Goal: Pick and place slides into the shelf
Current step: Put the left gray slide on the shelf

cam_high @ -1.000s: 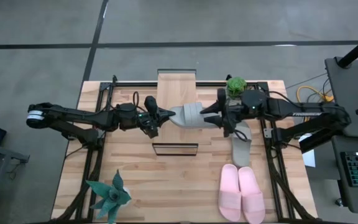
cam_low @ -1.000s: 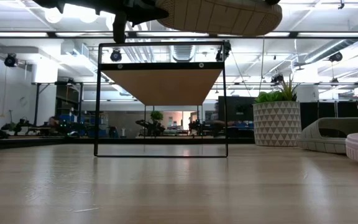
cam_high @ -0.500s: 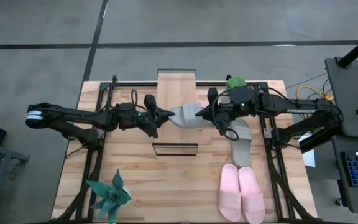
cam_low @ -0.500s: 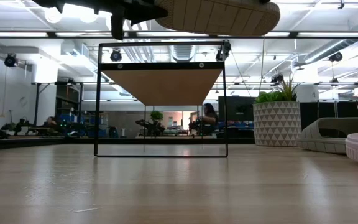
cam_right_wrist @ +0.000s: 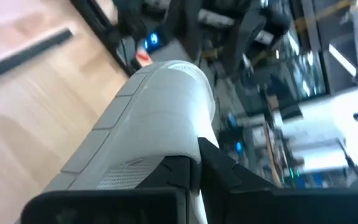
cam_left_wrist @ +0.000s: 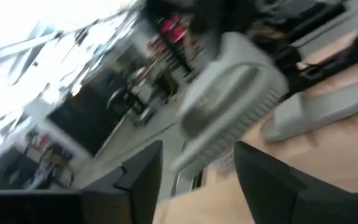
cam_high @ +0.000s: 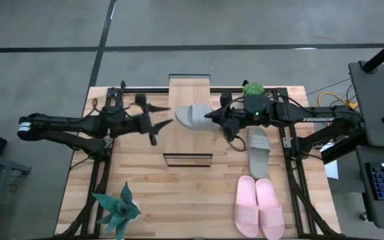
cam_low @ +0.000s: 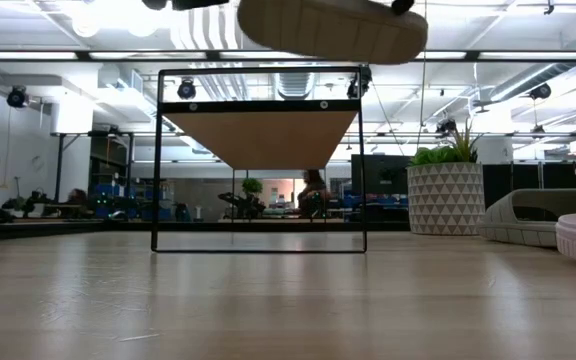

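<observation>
So my right gripper (cam_high: 209, 117) has its jaws clamped on one grey slide (cam_high: 191, 117), holding it up over the shelf (cam_high: 189, 90) for placing. Left gripper (cam_high: 160, 124) hangs just beside, jaws spread, holding nothing.

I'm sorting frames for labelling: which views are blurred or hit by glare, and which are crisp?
Left wrist view: heavy motion smear, the grey slide streaked. Right wrist view: slide soft, background blurred. Low view: ceiling lights blow out at the top; the shelf is sharp. High view: evenly lit and crisp.
</observation>
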Available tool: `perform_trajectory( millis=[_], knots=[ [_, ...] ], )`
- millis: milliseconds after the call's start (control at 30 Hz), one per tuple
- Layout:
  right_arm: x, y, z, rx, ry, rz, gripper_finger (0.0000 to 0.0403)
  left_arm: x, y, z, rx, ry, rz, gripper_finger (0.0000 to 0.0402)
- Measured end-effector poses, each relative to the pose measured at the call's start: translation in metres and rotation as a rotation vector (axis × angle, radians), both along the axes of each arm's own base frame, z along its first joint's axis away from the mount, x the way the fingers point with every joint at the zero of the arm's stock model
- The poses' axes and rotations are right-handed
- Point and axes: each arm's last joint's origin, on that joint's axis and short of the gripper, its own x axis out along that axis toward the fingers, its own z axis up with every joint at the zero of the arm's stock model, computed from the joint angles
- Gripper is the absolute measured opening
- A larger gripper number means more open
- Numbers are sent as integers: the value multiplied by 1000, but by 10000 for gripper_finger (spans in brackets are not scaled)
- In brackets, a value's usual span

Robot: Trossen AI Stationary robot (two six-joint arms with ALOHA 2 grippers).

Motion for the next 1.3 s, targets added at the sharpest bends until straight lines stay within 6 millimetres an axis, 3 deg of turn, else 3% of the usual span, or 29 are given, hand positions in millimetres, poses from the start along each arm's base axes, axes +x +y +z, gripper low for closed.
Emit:
perform_trajectory(
  millis=[267,600,1033,1300],
  knots=[
    [27,29,-22,-14,58,-90,9,-26,1,14,-218,-154,33,203],
    [52,65,-42,-94,119,-94,9,-35,1,13,-259,-140,36,204],
    [84,71,-80,-209,195,-180,9,-31,1,10,-273,-119,41,204],
    [90,75,-81,-197,202,-104,9,-35,1,11,-274,-126,40,204]
  ],
)
